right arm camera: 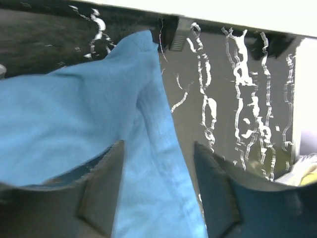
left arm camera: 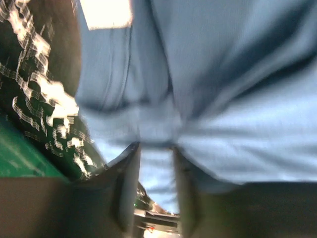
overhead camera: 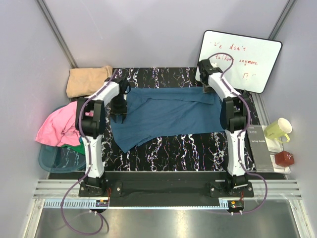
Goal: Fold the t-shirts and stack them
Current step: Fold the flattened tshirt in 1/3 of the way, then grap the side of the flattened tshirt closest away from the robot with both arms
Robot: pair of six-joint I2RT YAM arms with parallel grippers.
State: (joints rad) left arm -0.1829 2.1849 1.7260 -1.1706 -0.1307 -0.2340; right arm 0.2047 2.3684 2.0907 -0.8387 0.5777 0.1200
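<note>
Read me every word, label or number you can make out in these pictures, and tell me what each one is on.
"'e don't" and "anymore": red handwriting on the whiteboard; the words between are partly hidden.
Small red mark at the whiteboard's lower right: too small to read.
"Setup Guide": on the dark booklet, as far as I can tell; the smaller print above it is too small to read.
Both wrist views: no text.

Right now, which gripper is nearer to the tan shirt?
Left. The left gripper is close by the tan shirt, toward the bases; the right gripper is across the table, beside the whiteboard.
</note>
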